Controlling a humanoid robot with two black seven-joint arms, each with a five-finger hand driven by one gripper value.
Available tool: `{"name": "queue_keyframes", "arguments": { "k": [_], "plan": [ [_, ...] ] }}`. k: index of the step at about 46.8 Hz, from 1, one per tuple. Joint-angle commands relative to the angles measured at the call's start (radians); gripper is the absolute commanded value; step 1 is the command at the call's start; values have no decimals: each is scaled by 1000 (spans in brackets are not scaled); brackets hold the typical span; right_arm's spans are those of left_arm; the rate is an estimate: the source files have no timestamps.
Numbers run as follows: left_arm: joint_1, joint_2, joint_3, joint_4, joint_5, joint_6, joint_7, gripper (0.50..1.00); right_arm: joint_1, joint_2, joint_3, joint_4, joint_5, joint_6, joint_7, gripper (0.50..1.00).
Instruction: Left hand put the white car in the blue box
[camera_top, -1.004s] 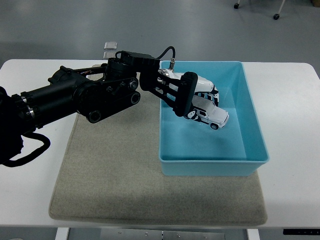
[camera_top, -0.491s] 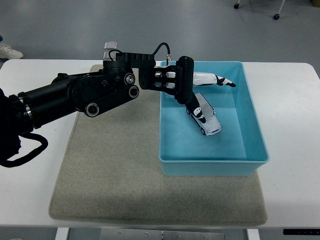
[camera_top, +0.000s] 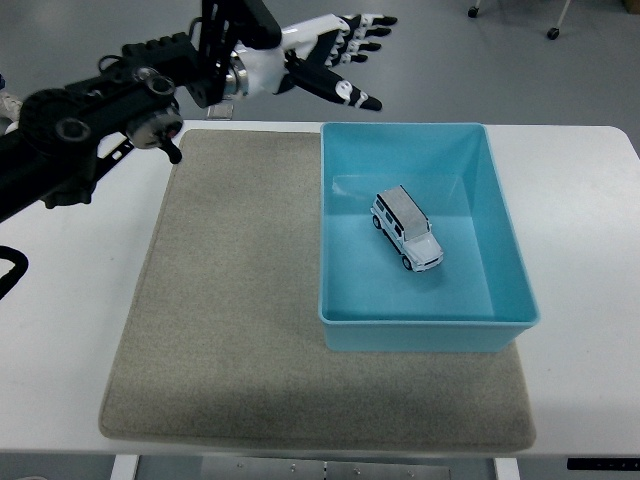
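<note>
White car (camera_top: 407, 229) sitting on its wheels inside blue box (camera_top: 505, 232), roughly mid-floor, looks clear of walls. Left hand (camera_top: 332, 50) up high beyond box's far-left corner, fingers spread, empty. Box on grey mat (camera_top: 225, 320).

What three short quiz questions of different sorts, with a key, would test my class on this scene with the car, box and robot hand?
1. True or false: the car lies inside the box.
2. Multiple choice: the left robot hand is (A) gripping the car, (B) open, raised beyond the table's far edge, (C) resting flat on the mat.
3. Fill in: the box stands partly on the grey ____.

Key: 1 true; 2 B; 3 mat.
</note>
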Motion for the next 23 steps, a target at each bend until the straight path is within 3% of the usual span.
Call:
{"name": "queue_keyframes", "arguments": {
  "k": [1, 8, 15, 23],
  "plan": [
    [40, 49, -18, 1, -126, -17, 13, 999, 0, 0, 0, 0, 0, 0, -1, 936],
    [98, 119, -25, 10, -339, -75, 28, 999, 0, 0, 1, 0, 0, 0, -1, 936],
    [167, 144, -51, 70, -522, -157, 45, 999, 0, 0, -1, 0, 0, 0, -1, 936],
    [245, 150, -125, 185, -684, -276, 163, 999, 0, 0, 1, 0, 0, 0, 1, 936]
  ]
}}
